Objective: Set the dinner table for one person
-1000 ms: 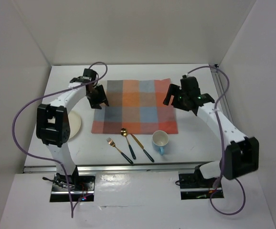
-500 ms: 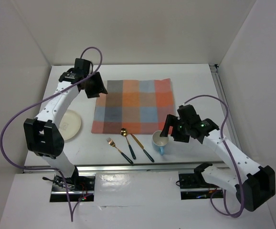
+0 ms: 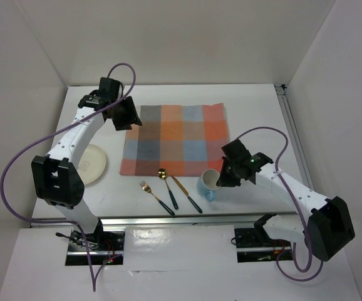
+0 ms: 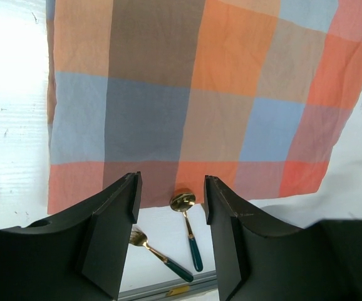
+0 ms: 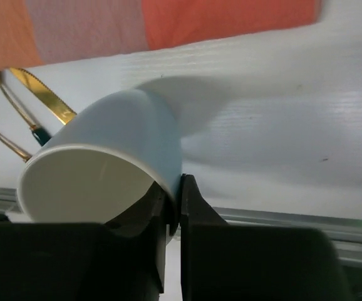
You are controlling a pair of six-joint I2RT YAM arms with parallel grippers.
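On the white dinner table (image 3: pixel 256 113) lies an orange-blue checked placemat (image 3: pixel 176 139). Just in front of it a light blue mug (image 3: pixel 209 182) with a cream inside leans tilted, and my right gripper (image 3: pixel 222 180) is shut on its rim. In the right wrist view one finger is inside the mug (image 5: pixel 124 138) and the other is outside, with the right gripper (image 5: pixel 173 200) pinching the wall. My left gripper (image 3: pixel 128 116) hangs open over the placemat's far left corner. Through the left gripper (image 4: pixel 170 182) I see the placemat (image 4: pixel 193 94), a spoon (image 4: pixel 187 229) and a fork (image 4: pixel 159 256).
A fork (image 3: pixel 156 195), a spoon (image 3: pixel 167 186) and a knife (image 3: pixel 186 193), gold with green handles, lie left of the mug. A cream plate (image 3: pixel 92 164) sits at the left under the left arm. A metal rail (image 3: pixel 168 219) runs along the near edge; white walls enclose the table.
My right arm swung from the placemat's right edge down to the mug, shut on its rim and tipped it. My left arm rose early on, then held still.
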